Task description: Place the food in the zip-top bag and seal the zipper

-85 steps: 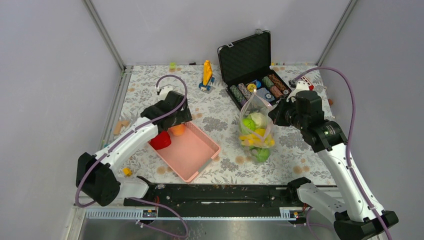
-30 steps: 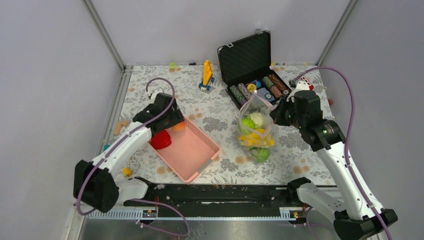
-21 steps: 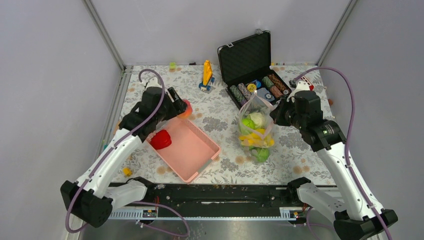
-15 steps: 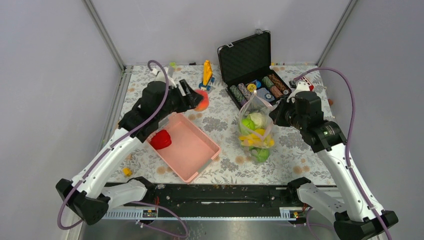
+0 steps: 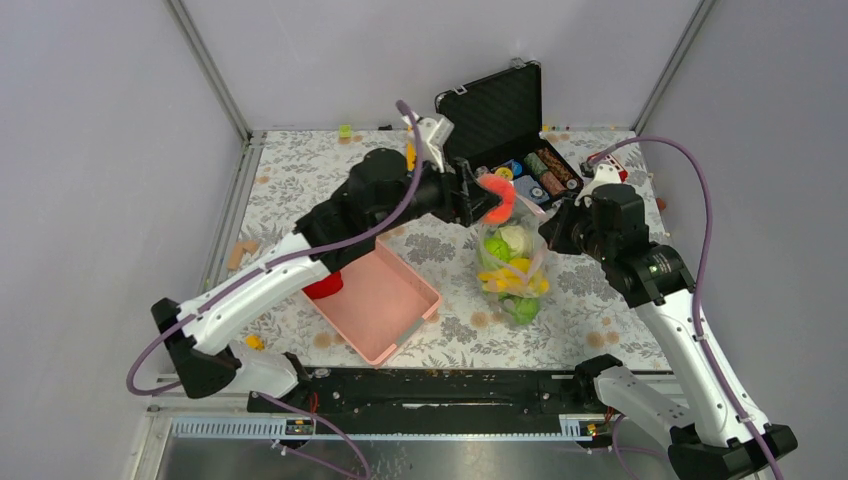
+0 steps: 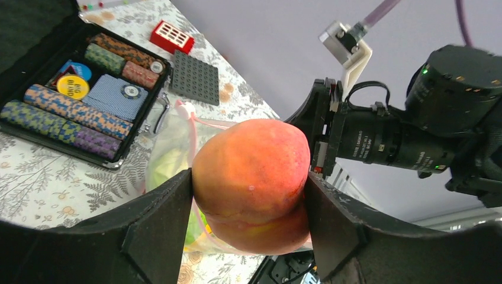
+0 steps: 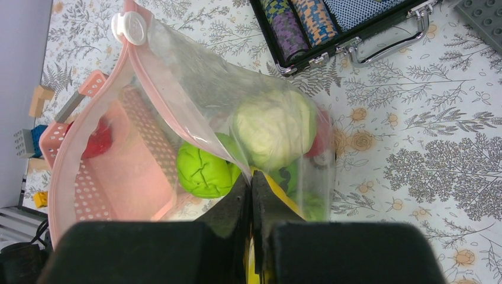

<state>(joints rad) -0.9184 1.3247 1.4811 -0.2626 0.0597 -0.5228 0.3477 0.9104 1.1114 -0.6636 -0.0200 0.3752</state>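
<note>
My left gripper [image 5: 492,199] is shut on an orange-red round fruit [image 6: 251,183] and holds it in the air just over the mouth of the zip-top bag [image 5: 512,262]. The bag stands upright with its mouth open; its pinkish zipper [image 6: 190,133] shows behind the fruit. My right gripper [image 5: 548,232] is shut on the bag's right edge [image 7: 251,177] and holds it up. Inside the bag are a pale cabbage [image 7: 273,127], a green fruit [image 7: 204,171] and yellow bananas [image 5: 510,280]. A red apple [image 5: 322,283] lies in the pink basket.
The pink slotted basket [image 5: 385,300] sits left of the bag. The open black case of poker chips [image 5: 505,140] stands just behind the bag. A grey baseplate [image 6: 195,77] and a red brick [image 6: 171,36] lie at the back right.
My left arm lifted the orange-red fruit out of the basket and carried it up and to the right, over the bag's mouth. My right gripper and the bag stayed still.
</note>
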